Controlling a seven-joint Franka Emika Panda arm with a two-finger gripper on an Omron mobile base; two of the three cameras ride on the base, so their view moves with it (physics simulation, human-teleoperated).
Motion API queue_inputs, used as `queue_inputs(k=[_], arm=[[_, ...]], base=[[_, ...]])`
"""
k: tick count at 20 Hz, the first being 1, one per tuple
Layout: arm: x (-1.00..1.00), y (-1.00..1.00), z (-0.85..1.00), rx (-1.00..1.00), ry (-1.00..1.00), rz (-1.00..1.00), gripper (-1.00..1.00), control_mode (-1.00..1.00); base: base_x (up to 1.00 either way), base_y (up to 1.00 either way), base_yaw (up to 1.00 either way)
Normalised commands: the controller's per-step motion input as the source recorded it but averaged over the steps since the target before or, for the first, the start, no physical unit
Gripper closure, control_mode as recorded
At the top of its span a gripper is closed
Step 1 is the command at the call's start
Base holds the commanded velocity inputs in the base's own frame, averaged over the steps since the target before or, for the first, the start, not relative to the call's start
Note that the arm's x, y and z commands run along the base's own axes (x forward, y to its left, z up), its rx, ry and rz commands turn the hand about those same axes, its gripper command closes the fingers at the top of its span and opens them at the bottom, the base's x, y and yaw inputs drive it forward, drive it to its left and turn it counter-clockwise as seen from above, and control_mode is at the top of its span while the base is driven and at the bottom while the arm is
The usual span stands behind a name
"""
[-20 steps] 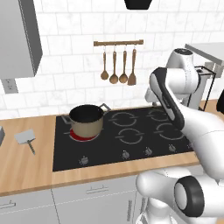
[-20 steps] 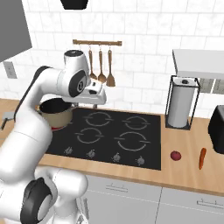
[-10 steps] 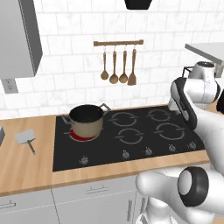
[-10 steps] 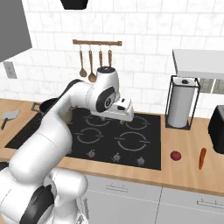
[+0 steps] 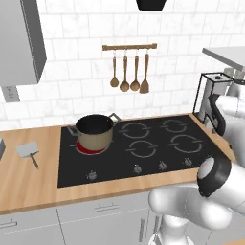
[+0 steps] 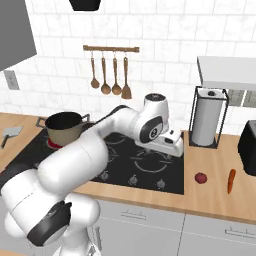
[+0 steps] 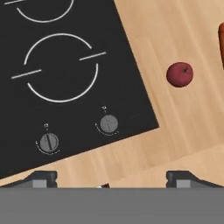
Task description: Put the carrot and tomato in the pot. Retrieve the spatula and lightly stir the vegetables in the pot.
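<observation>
Carrot and tomato lie apart on desk, lower right of right base frame; pot far left on hob. Our fingers spread wide, empty. Risk: tomato rolls if we nudge it.

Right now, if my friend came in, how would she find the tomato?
Start at the black cooktop and step onto the wooden counter on its right side. The tomato is the small round dark-red ball lying there. Beside it, apart, lies the carrot, which is long, thin and orange.
</observation>
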Motion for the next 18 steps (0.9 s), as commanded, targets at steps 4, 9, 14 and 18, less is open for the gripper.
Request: queue_inputs(k=[4,9,14,18], arm=[[0.06,-0.88,-0.31,0.0,0.02,-0.1,-1.0,-1.0],[0.19,-0.68,-0.29,0.0,0.01,-0.06,-1.0,-1.0],[0.35,-0.46,-0.26,0.0,0.0,-0.04,-1.0,-1.0],[0.31,-0.37,-0.34,0.0,0.02,-0.03,-1.0,-1.0]], base=[[0.0,0.0,0.0],[0.0,0.0,0.0],[0.0,0.0,0.0],[0.0,0.0,0.0]])
